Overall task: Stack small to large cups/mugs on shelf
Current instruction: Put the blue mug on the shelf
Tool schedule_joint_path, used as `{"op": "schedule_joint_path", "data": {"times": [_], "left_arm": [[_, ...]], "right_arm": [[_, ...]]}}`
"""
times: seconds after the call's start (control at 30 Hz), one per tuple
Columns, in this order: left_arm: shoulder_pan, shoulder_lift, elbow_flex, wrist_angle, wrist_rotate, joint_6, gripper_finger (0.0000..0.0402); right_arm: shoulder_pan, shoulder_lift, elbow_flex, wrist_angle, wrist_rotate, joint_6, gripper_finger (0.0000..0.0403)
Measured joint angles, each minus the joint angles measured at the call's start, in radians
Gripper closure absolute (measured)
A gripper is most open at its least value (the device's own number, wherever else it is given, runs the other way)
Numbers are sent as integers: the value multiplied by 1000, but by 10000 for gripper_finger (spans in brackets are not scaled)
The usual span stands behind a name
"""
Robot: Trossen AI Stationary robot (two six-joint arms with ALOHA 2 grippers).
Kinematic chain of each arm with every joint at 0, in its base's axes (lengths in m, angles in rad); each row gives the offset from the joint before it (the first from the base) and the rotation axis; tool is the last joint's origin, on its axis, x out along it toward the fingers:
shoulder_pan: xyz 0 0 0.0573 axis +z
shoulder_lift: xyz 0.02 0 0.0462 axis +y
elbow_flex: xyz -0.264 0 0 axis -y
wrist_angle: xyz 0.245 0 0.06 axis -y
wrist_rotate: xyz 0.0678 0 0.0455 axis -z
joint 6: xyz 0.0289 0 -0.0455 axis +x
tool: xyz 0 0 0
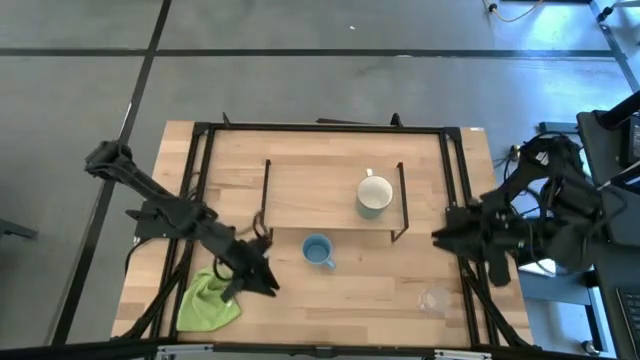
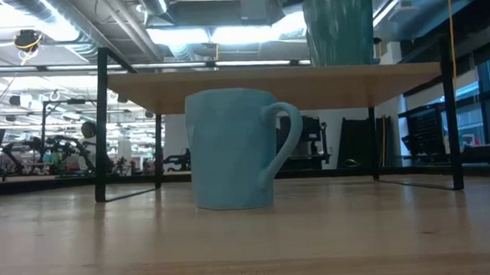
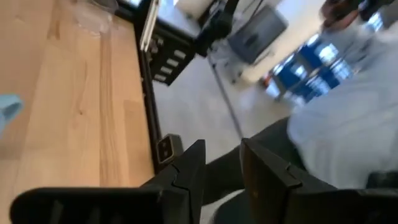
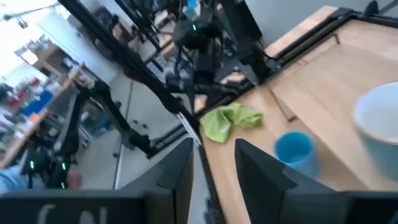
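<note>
The cream mug (image 1: 375, 194) stands upright on the shelf (image 1: 310, 195), toward the shelf's right end, its handle pointing to the far side of the surface (image 1: 330, 290). In the low view it sits on top of the wooden board, above and to the right of the blue mug (image 2: 233, 147).

The blue mug stands upright on the surface just in front of the shelf, near the middle, with its handle turned to the right. It is apart from the shelf's black wire legs.

The glass cup (image 1: 434, 298) rests on the surface near the front right corner, well apart from both mugs.

A green cloth (image 1: 208, 298) lies crumpled at the front left of the surface.

The left gripper (image 1: 262, 278) hangs over the surface just beside the cloth, to the left of the blue mug. Its fingers (image 3: 189, 174) stand a little apart with nothing between them.

The right gripper (image 1: 440, 238) is at the right edge of the surface, beside the shelf's right end. Its fingers (image 4: 180, 165) are also parted and hold nothing.
</note>
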Motion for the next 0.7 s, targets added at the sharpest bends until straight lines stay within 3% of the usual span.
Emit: {"op": "schedule_joint_path", "data": {"times": [0.1,0.23,0.3,0.43,0.7], "left_arm": [[-13,71,113,-180,-10,130,307],[-17,144,288,-584,-109,314,307],[-17,177,355,-706,-151,357,307],[-26,239,455,-803,-226,445,307],[-40,417,683,-953,-360,642,307]], "right_arm": [[12,60,-2,124,67,-48,283],[15,125,-2,245,201,-107,283],[14,157,-2,267,238,-92,283],[14,207,-2,339,296,-92,283],[14,295,-2,577,367,-293,283]]}}
